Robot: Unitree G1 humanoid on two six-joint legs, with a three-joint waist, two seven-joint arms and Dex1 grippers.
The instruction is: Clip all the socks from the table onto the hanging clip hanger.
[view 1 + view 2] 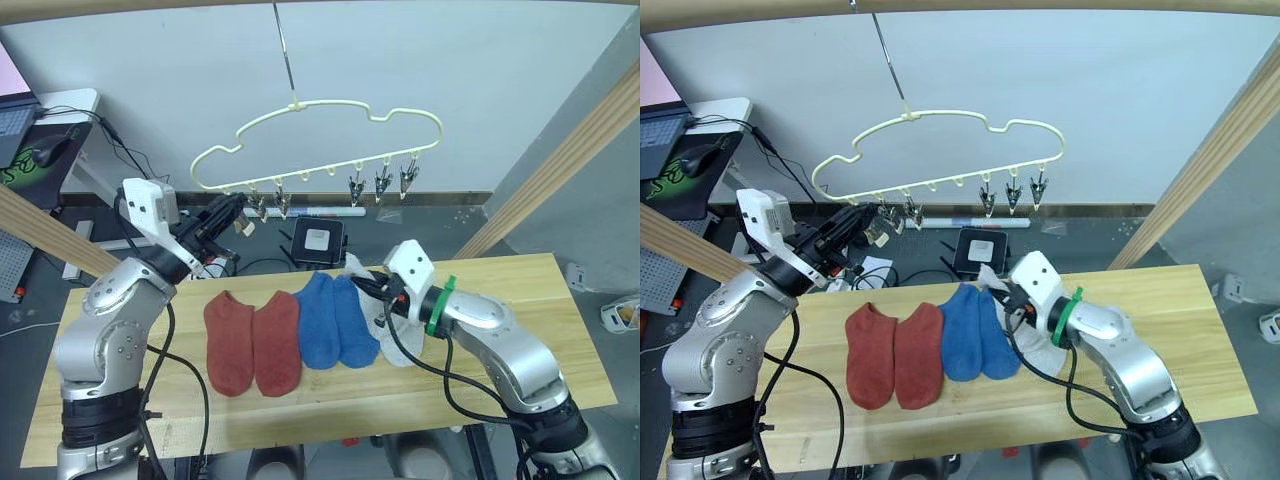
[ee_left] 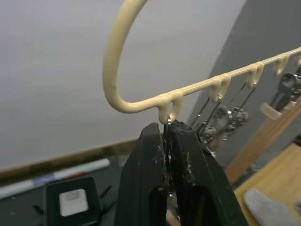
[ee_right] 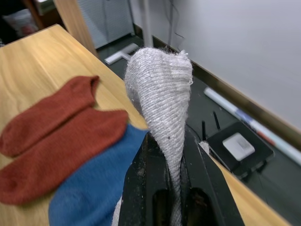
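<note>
Your left gripper (image 2: 168, 129) is reaching up to the left end of the clip hanger (image 1: 330, 135), and its two black fingers (image 2: 146, 160) are pressing together on the first clip (image 2: 167, 123) hanging from the end loop; most of that clip is hiding between the fingers, so you are seeing little more than its top ring. Your right gripper (image 3: 168, 141) is moving well above the table (image 1: 520, 290), just right of the blue pair, with its fingers clamping a light grey sock (image 3: 162, 84) whose free end is standing up out of the grip. A second grey sock (image 1: 398, 345) is lying under that arm, and the arm and its cable are covering much of it, so its outline is hard to follow.

Counting the socks you are seeing: two rust-red socks (image 1: 252, 342) lying side by side, two blue socks (image 1: 335, 320) touching them on the right, and the two grey ones, six in all, none yet clipped up. On the hanger, three clips (image 1: 380, 182) are hanging clearly toward the right end and two more (image 1: 270, 203) near the left; the left gripper's clip makes six. The hanger's hook is rising on a thin rod (image 1: 283, 50) that is cut off at the top edge.
</note>
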